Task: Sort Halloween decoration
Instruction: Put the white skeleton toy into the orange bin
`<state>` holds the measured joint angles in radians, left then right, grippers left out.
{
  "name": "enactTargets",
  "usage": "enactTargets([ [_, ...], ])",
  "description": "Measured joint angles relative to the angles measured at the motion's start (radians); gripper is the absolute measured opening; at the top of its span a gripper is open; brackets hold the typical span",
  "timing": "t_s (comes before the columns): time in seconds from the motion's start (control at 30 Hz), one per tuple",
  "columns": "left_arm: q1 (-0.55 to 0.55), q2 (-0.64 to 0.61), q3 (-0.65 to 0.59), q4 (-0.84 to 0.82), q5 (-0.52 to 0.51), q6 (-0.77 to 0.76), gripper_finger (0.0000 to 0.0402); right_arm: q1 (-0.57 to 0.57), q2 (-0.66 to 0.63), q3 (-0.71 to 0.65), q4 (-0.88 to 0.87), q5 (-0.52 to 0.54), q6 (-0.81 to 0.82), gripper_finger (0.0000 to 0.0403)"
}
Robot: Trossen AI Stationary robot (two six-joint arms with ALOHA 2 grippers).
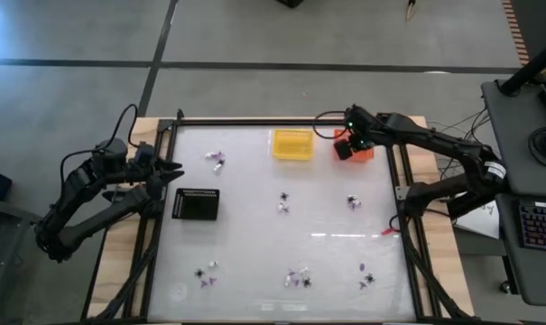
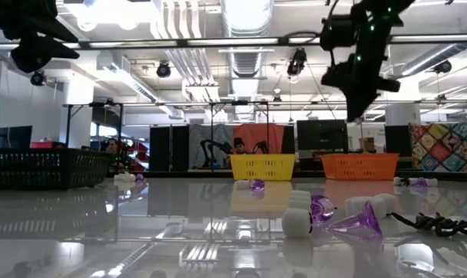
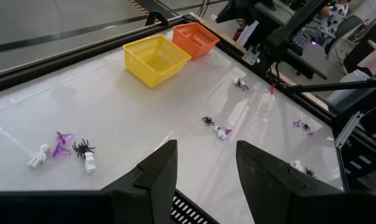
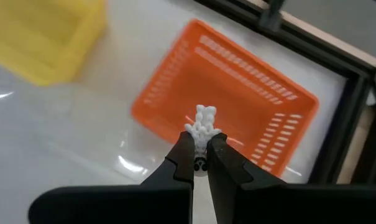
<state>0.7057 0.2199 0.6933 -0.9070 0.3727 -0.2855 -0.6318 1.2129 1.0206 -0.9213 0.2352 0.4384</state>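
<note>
White trinket [image 4: 203, 127] in right pincer [image 4: 201, 150] above orange basket [image 4: 250, 106].

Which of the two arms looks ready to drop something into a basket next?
The right: its gripper is shut on a white trinket over the orange basket. The left gripper waits open by the black basket.

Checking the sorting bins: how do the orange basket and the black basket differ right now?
The orange basket sits at the table's far right corner under the right gripper, which holds a white trinket above it; the black basket sits near the left edge by the open left gripper. Both are small mesh baskets.
</note>
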Motion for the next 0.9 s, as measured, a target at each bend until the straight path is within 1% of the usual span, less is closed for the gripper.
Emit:
enactTargets([
  [0.17, 0.000, 0.000, 0.000, 0.000, 0.000, -0.024, 0.0148, -0.085, 0.000, -0.059, 0.054, -0.008, -0.032, 0.0013],
  [0.27, 0.000, 0.000, 0.000, 0.000, 0.000, -0.037, 0.0148, -0.120, 0.000, -0.089, 0.090, -0.033, -0.032, 0.0013],
  [0.43, 0.000, 0.000, 0.000, 0.000, 0.000, -0.038, 0.0148, -0.135, 0.000, -0.101, 0.099, -0.031, -0.038, 0.0015],
  [0.53, 0.000, 0.000, 0.000, 0.000, 0.000, -0.038, 0.0148, -0.135, 0.000, -0.100, 0.109, -0.026, -0.038, 0.0036],
  [0.77, 0.000, 0.000, 0.000, 0.000, 0.000, -0.038, 0.0148, -0.135, 0.000, -0.100, 0.157, -0.025, -0.038, 0.0109],
  [0.9, 0.000, 0.000, 0.000, 0.000, 0.000, -0.038, 0.0148, -0.135, 0.000, -0.097, 0.162, -0.024, -0.038, 0.0135],
])
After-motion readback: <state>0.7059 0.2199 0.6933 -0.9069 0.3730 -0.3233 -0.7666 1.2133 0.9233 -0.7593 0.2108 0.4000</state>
